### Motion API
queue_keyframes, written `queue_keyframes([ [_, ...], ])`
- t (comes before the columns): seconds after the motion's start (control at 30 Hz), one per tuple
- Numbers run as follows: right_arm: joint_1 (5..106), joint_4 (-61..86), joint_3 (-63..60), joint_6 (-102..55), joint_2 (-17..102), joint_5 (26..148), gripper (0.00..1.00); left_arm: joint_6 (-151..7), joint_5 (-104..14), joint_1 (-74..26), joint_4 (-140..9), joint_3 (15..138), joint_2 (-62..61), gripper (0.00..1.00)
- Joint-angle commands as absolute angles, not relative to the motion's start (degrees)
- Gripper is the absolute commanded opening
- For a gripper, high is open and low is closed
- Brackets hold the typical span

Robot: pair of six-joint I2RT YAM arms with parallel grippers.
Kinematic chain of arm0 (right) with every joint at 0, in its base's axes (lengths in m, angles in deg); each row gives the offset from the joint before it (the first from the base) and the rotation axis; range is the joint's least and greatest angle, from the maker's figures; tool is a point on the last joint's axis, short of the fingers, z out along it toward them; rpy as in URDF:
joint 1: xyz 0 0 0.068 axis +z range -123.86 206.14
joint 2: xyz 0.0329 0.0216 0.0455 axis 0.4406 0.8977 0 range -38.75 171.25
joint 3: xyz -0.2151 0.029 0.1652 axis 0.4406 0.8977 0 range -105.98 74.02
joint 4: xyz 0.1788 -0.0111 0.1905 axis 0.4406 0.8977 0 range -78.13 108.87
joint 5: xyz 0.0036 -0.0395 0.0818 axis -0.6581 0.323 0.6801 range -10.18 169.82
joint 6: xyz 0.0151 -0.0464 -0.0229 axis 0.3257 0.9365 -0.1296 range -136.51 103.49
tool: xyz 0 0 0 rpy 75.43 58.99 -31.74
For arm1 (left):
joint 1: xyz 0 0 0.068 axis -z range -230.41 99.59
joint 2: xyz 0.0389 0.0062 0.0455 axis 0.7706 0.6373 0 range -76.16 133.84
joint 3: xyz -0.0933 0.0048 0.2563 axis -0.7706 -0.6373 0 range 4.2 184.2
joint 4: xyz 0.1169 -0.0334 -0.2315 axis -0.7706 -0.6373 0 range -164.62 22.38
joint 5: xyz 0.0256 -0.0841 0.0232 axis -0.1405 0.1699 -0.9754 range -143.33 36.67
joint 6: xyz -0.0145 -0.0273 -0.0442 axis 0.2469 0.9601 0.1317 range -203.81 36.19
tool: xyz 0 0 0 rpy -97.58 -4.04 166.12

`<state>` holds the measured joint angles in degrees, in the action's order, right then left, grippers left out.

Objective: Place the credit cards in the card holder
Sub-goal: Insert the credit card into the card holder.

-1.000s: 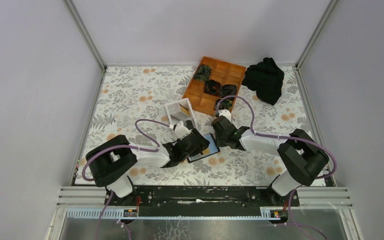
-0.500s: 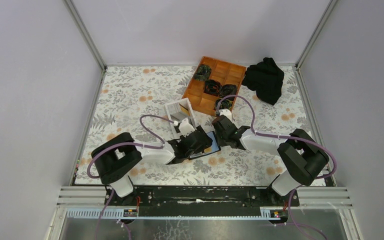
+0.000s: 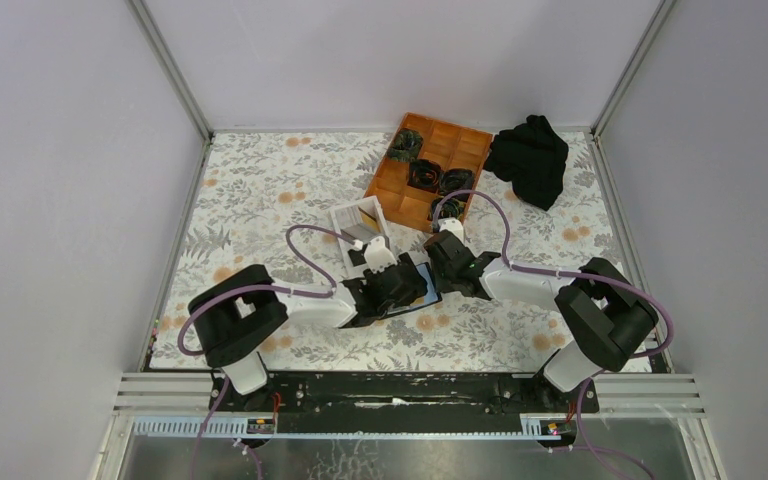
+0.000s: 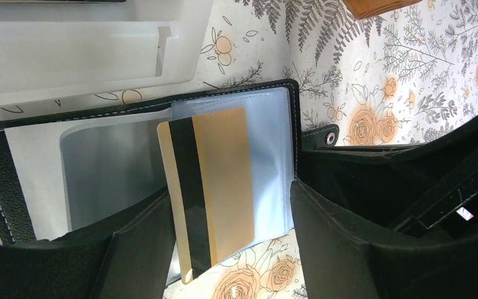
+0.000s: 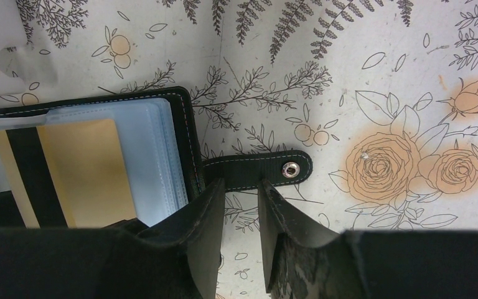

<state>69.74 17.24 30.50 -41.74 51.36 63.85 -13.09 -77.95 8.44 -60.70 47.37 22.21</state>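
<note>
Orange-tan with a black stripe down its length, one credit card (image 4: 215, 187) lies on the clear plastic sleeves of the card holder (image 4: 118, 162). The holder is spread open and flat on the floral surface (image 5: 379, 75). The card's far end rests over the sleeves, while its near end sticks out past the holder's edge above the printed flowers. Whether that far end is tucked inside a sleeve or only lies on top cannot be told.

The left claw (image 4: 231, 193) stands wide open over the holder, one finger on either side of the card. The finger (image 4: 336, 237) on the strap side has a clear gap between it and the card. The other finger (image 4: 140, 249) sits right at the card's striped edge, and contact there cannot be judged. Nothing is clamped between the two.

The right claw (image 5: 239, 187) is parted only narrowly, with a thin strip of floral print showing between its fingers. Its tips meet the near edge of the holder's strap tab (image 5: 267, 169), just beside the black stitched cover. The tab lies flat, pointing away from the holder, with its metal snap (image 5: 292, 168) facing up. Whether the tips press on the tab or merely touch it is not clear.

From the top view the two claws are close together over the holder in the middle of the surface. A white open-topped box (image 3: 360, 222) sits just beyond them. An orange wooden tray (image 3: 430, 165) and a black cloth (image 3: 530, 155) lie further back.
</note>
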Motion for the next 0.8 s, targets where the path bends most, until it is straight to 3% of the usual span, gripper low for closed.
queue_keyframes([
  [0.0, 70.94, 16.84, 30.56, -42.77, 51.04, 68.13, 0.34, -14.06, -71.70, 8.90, -78.25, 40.33, 32.67, 0.73],
  [0.77, 70.95, 18.17, 29.55, -42.68, 51.00, 67.73, 0.34, -20.38, -67.70, 9.90, -77.20, 45.47, 38.80, 0.77],
])
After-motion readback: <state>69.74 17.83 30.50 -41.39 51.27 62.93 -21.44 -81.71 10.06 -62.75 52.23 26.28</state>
